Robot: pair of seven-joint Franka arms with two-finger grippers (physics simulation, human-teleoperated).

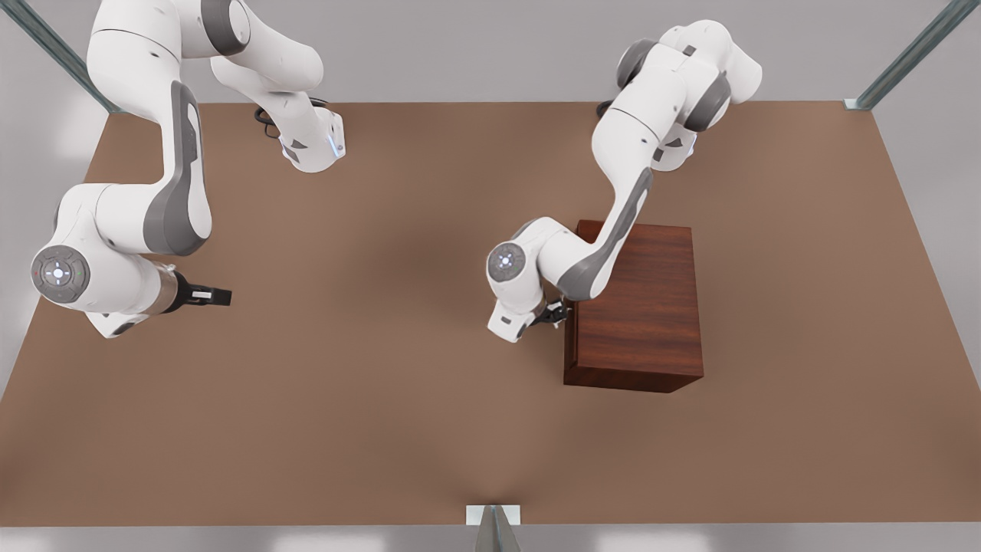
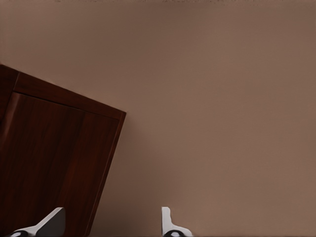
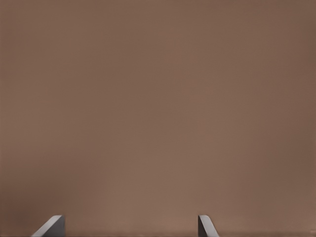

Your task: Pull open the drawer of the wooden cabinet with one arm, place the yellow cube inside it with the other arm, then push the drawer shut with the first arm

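A broad, flat brown tabletop (image 1: 368,399) fills the room, pale grey walls (image 1: 490,54) behind, slanted metal struts (image 1: 904,61) at the far corners.

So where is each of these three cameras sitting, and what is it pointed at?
Front view: high above, looking down on the brown table, both white arms and the wooden cabinet.
Left wrist view: on the arm at the cabinet, facing its dark wood side and the table; open left claw at the edge.
Right wrist view: on the waiting arm at the front view's left, facing bare table; open right claw.
Shared: the front and left wrist views both show the cabinet.
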